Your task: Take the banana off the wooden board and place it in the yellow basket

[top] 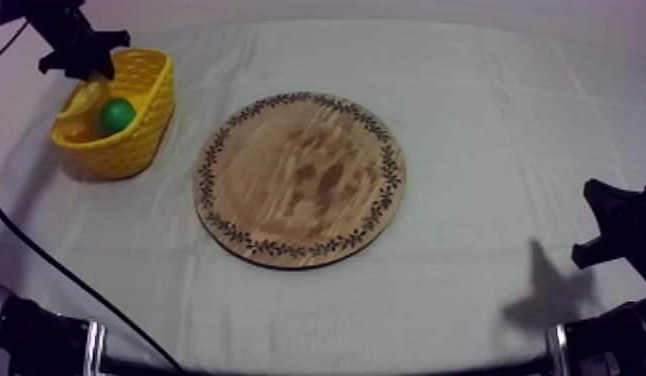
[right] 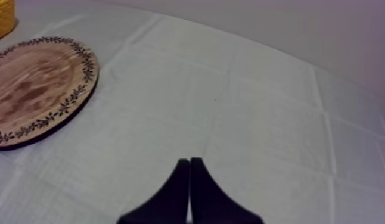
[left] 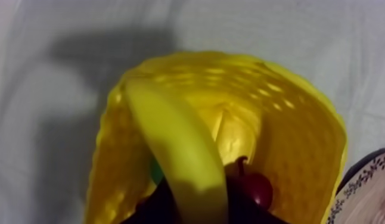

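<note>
Where the right gripper (right: 189, 161) sits low at the near right side of the bench (top: 467, 100), its black fingers are pressed together into a narrow wedge. Beyond it, in the middle of the grey-white cloth, lies the round wooden board (top: 300, 180) with its patterned rim. Farther off, at the left, stands the yellow basket (top: 137, 150), apart from the board. The left gripper (top: 85, 62) hangs over the basket's far end, pinching the banana (left: 171, 143), whose free end reaches down into the basket. Beneath it in the basket lie a small red fruit (left: 258, 189) and a round green fruit (top: 117, 114), perhaps the pear.
</note>
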`<state>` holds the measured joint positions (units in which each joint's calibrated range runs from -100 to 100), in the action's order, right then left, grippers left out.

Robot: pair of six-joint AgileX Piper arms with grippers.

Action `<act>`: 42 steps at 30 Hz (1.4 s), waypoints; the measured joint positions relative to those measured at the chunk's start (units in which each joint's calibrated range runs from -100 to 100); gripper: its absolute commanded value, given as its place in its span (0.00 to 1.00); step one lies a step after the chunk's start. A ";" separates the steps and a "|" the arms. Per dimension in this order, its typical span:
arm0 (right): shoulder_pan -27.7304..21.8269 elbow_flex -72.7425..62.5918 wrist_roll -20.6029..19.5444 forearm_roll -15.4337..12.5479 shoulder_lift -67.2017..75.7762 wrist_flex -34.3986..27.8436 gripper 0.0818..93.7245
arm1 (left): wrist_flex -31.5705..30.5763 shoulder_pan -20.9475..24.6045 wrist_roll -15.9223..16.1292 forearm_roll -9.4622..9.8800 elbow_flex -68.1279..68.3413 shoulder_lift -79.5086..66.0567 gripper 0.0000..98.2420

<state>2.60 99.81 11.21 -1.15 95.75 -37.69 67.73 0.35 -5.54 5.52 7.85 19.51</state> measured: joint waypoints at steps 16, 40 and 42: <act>0.00 0.00 -0.06 0.00 0.00 0.00 0.00 | -1.51 0.30 0.08 -0.36 0.86 -1.24 0.63; 0.00 0.00 0.11 0.00 0.00 0.08 0.00 | -2.06 0.39 3.14 -1.41 0.39 -7.50 0.15; 0.00 0.00 0.11 0.00 0.00 0.08 0.00 | -2.26 0.05 3.44 -1.00 0.69 -9.08 0.07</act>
<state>2.60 99.81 11.32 -1.15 95.75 -37.61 65.47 0.40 -2.09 4.52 8.54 10.44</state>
